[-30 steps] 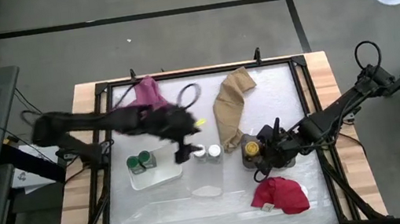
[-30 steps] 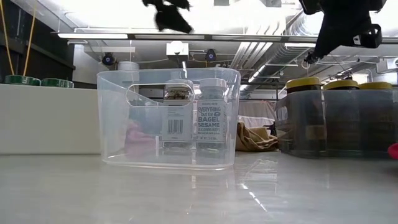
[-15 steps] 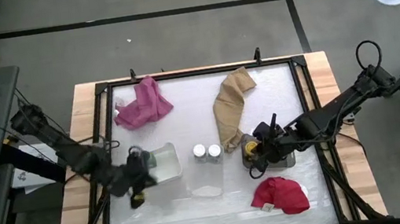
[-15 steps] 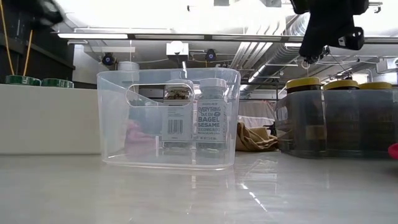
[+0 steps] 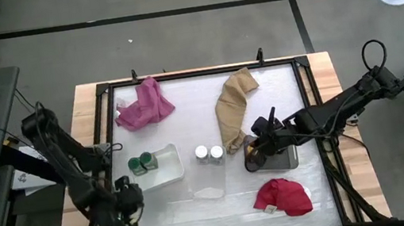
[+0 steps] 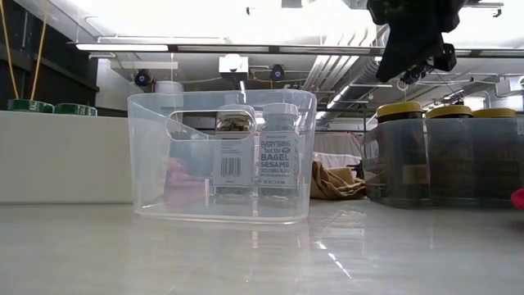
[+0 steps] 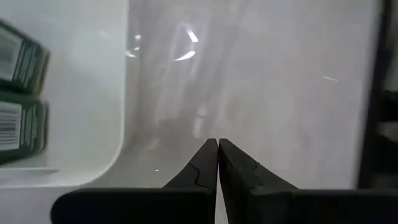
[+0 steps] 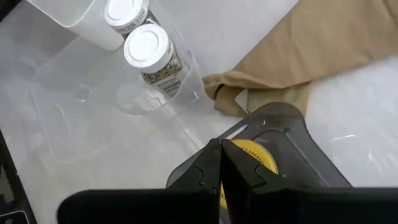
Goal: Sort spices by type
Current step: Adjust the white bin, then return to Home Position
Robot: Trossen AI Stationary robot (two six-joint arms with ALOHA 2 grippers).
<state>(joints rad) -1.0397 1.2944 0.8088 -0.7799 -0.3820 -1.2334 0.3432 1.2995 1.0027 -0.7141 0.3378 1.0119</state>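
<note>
Right gripper (image 5: 260,138), fingers closed and empty, hangs directly above the yellow-lidded jar (image 8: 254,155) in the grey tray (image 5: 287,158); left gripper (image 7: 217,146), also closed and empty, is moving near the near-left corner.

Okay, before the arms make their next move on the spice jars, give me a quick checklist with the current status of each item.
1. Green-lidded jars together in the white tray: ok.
2. White-lidded jars paired in the clear bin: ok.
3. Yellow-lidded jars grouped in the grey tray: ok in the low view, which shows three lids.
4. Left gripper empty and shut, off the white tray near the table's front left: ok.
5. Right gripper shut, empty, above the grey tray: ok.
6. Stray jars under the cloths: cannot tell.
</note>
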